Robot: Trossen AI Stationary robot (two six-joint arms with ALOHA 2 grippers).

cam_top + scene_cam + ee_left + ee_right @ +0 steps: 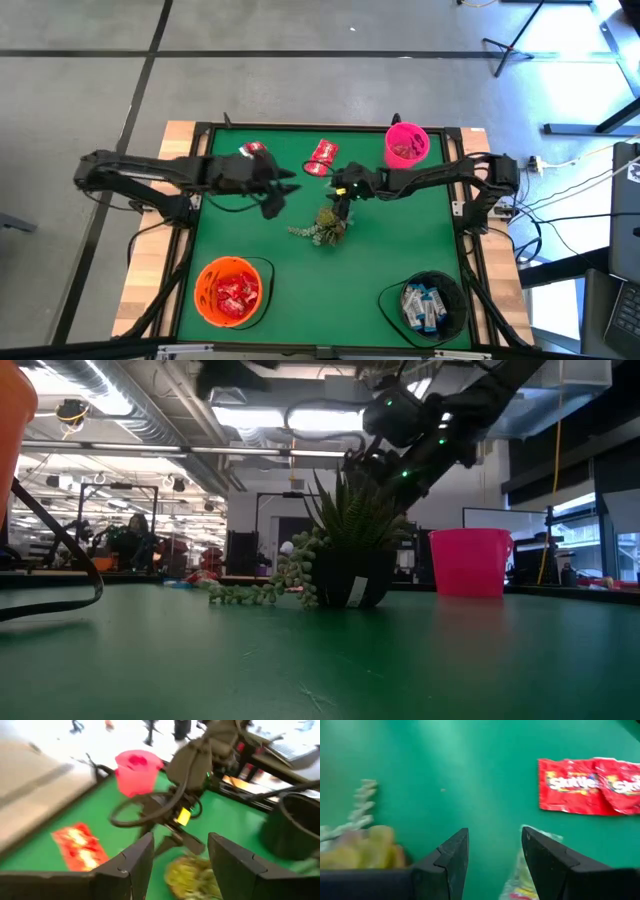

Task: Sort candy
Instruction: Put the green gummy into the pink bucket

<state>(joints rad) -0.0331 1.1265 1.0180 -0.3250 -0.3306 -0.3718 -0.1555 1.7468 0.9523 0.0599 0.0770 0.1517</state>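
Overhead, the green table [380,250] filled the middle of the frame, with 2 dark arms reaching in from left and right. The left gripper [285,190] hung at upper centre-left, its 2 fingers [137,865] standing apart with nothing between them. The right gripper [338,188] sat just right of centre, above the small potted plant [325,226], and its fingers [452,857] were likewise apart and empty.

Loose candy lay in the upper part of the table: a pair of red packets [324,156] between the 2 grippers, toward the top edge, and another red piece [252,150] further left, near the left arm. In the right wrist view the red packets [592,786] lay flat on the green surface, well apart from the fingers, while a pale wrapped piece [527,880] showed just beside the fingertips; whether it touched them could not be told.

3 bowls held sorted sweets: an orange bowl [203,290] at lower left with red packets, a black bowl [455,300] at lower right with white-and-blue packets, and a pink bowl [420,133] at the upper right with small dark pieces.
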